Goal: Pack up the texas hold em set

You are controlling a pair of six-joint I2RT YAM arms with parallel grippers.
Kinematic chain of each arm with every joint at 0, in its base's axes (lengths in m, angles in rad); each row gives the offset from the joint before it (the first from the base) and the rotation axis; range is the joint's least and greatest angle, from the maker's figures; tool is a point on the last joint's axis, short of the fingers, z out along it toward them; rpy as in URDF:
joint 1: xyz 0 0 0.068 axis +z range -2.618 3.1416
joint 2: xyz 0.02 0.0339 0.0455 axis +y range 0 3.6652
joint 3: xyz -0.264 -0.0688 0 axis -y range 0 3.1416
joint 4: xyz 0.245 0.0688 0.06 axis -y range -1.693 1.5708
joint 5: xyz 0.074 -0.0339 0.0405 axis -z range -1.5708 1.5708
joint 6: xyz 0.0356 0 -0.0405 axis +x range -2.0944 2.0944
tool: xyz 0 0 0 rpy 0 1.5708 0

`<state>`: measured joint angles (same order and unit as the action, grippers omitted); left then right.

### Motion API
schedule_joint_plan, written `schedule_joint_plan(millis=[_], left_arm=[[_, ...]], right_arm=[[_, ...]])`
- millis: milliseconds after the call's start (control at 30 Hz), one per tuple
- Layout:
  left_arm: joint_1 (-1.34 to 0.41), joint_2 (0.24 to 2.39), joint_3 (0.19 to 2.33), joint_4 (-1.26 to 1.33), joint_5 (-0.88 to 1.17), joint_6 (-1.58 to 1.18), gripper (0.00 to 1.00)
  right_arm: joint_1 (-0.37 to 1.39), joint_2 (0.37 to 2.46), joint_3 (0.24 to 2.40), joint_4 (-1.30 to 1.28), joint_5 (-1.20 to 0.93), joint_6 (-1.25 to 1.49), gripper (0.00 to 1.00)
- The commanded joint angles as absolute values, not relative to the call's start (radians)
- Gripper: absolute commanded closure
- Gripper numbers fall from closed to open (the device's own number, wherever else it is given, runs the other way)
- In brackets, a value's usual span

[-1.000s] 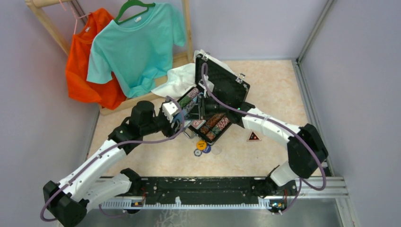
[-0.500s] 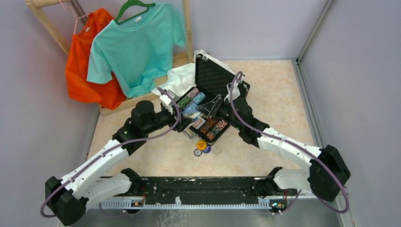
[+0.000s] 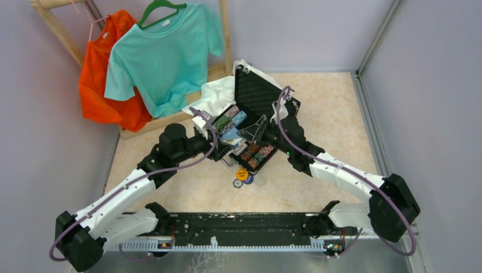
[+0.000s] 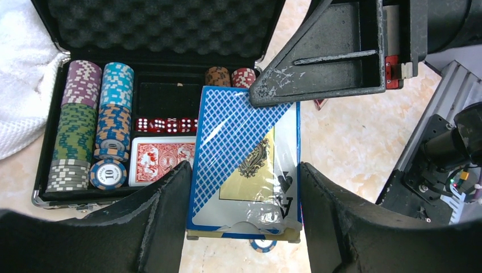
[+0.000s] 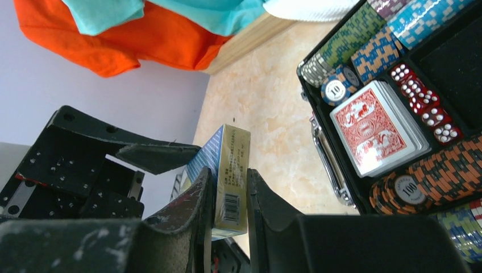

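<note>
Blue deck point(image 4: 244, 153) over open case point(image 4: 159, 23); left jaws, right jaws both clamped on it

Empty slot point(image 4: 165, 99) behind the dice point(image 4: 165, 124) (chip stacks point(image 4: 113, 114) alongside, open lid point(image 4: 159, 23) behind)

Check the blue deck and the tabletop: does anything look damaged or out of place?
The clear wrap on the blue deck is torn and peeling at its near end, in the left wrist view. The left gripper and right gripper both clamp it. Round buttons lie loose on the table, outside the case.
</note>
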<state>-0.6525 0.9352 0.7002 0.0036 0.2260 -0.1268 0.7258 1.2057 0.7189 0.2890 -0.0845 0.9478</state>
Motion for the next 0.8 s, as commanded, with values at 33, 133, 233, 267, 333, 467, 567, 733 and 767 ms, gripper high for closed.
schedule_joint_plan(millis=[33,133,233,267,333,467,567,733,767], left_arm=[[-0.594,0.901,0.681,-0.060,0.060,-0.091,0.76],[-0.594,0.868,0.662,-0.054,0.060,-0.075,0.76],[-0.594,0.835,0.647,-0.058,0.054,-0.069,0.76],[-0.594,0.823,0.641,-0.059,0.054,-0.068,0.76],[-0.594,0.802,0.633,-0.060,0.052,-0.063,0.77],[-0.595,0.780,0.624,-0.055,0.074,-0.049,1.00],[-0.595,0.791,0.626,-0.042,0.104,-0.052,1.00],[-0.597,0.804,0.634,-0.059,0.093,-0.054,1.00],[-0.597,0.812,0.635,-0.059,0.099,-0.051,1.00]], right_arm=[[0.632,1.181,0.809,0.094,-0.276,0.832,1.00],[0.630,1.167,0.816,0.064,-0.386,0.820,1.00],[0.623,1.143,0.809,0.048,-0.454,0.823,1.00],[0.618,1.137,0.808,0.042,-0.479,0.826,1.00],[0.605,1.135,0.808,0.046,-0.540,0.837,1.00],[0.587,1.145,0.804,0.075,-0.640,0.871,1.00],[0.582,1.153,0.797,0.082,-0.645,0.873,1.00],[0.579,1.183,0.771,0.105,-0.590,0.861,0.95],[0.578,1.190,0.770,0.097,-0.560,0.850,0.92]])
